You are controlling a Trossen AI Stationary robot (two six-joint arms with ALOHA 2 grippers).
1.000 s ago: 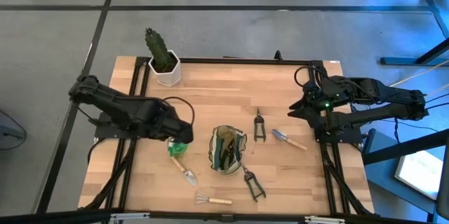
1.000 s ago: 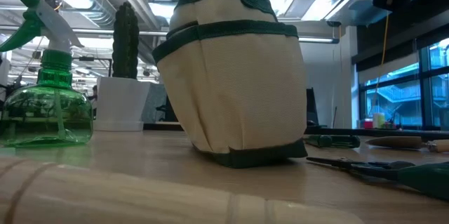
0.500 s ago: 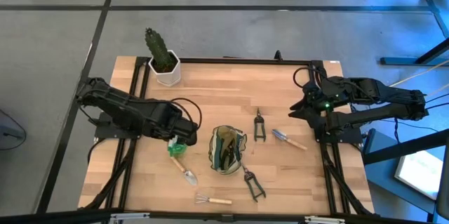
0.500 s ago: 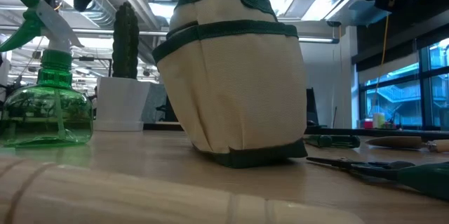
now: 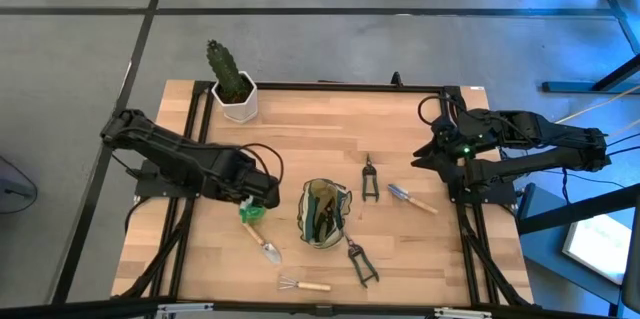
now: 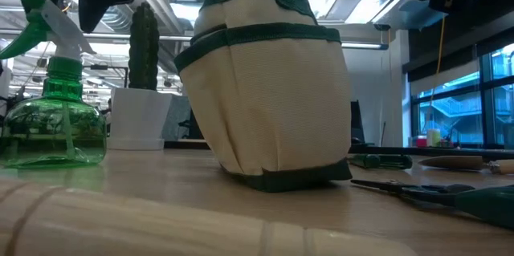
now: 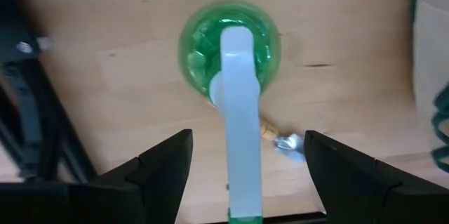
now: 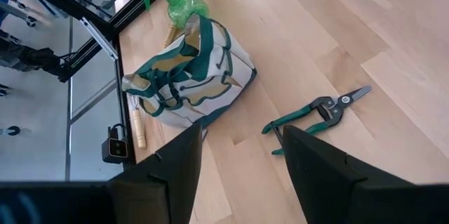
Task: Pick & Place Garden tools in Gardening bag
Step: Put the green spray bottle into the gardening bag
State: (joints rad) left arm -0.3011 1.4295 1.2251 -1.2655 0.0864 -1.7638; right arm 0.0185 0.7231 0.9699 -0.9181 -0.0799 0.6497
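The left gripper, fingers spread wide, hovers directly above the spray bottle: translucent green round body, white trigger head, standing upright just beside the gardening bag.

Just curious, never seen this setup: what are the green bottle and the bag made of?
The bottle looks like clear green plastic: light passes through it, and it is glossy, with a pale sprayer on top. The bag looks like matte cream fabric with green trim, probably canvas: it creases softly.

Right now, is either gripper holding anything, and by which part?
Nothing held. Left gripper hangs open above the green plastic spray bottle; right gripper waits open at the table's edge.
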